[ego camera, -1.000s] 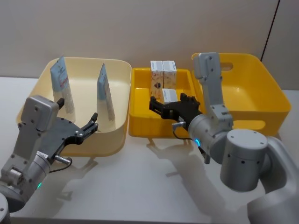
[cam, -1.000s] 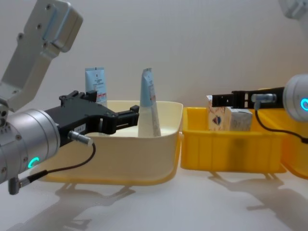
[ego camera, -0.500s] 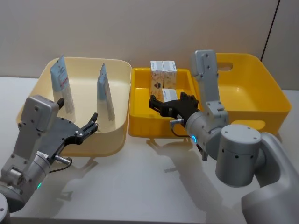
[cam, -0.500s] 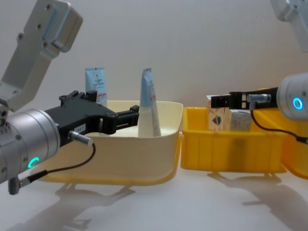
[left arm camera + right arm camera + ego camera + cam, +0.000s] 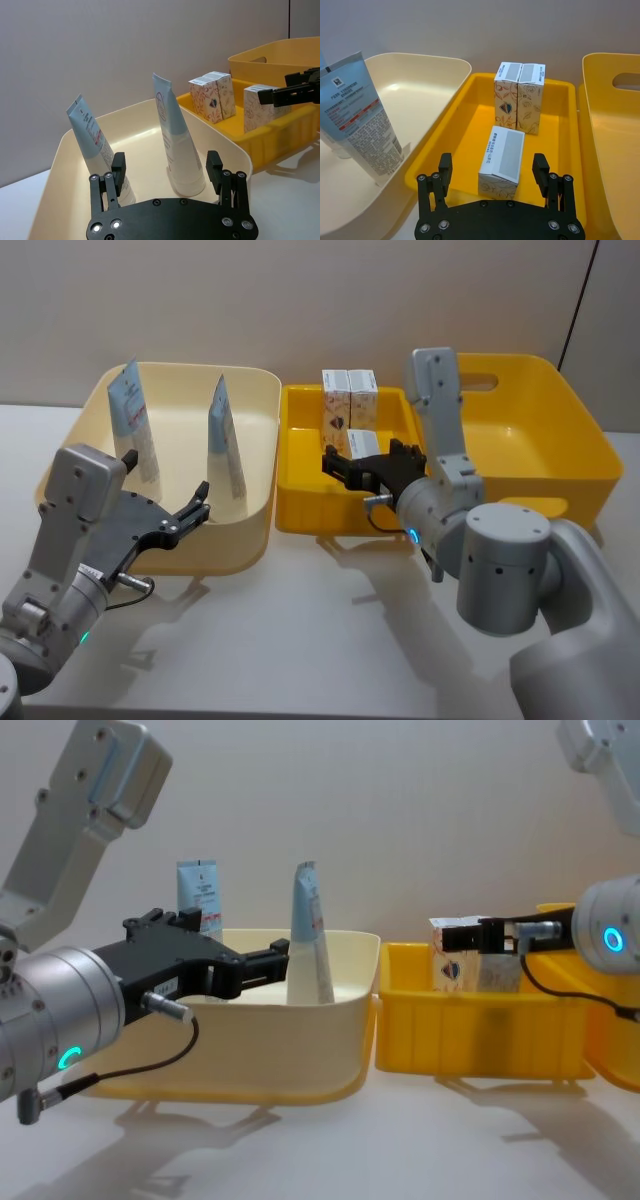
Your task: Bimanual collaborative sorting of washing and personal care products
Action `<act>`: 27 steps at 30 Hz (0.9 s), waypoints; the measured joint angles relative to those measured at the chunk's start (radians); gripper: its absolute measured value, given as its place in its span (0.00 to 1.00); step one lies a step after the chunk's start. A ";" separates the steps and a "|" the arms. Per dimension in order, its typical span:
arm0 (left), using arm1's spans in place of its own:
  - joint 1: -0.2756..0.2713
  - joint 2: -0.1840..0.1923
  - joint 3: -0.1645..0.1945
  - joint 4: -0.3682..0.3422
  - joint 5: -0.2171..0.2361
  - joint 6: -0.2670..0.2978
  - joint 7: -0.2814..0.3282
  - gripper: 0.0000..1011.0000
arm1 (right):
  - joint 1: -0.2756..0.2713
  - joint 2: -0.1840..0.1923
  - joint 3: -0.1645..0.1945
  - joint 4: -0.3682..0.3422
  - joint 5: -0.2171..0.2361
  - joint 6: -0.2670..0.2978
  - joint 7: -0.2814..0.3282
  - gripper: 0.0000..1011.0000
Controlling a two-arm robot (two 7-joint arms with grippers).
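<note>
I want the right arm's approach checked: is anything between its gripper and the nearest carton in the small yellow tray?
Nothing visible does. The right gripper hangs open above the tray, with the nearest carton straight ahead of the gap between its fingers. The two other cartons stand behind that one.

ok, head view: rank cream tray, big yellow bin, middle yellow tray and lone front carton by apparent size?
1. cream tray and big yellow bin: look alike, and the right arm hides part of the bin, so not ranked.
2. middle yellow tray
3. lone front carton
</note>
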 joint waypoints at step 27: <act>0.000 0.000 0.000 0.000 0.000 0.000 0.000 0.99 | 0.070 -0.048 0.033 0.117 -0.014 -0.001 -0.020 0.99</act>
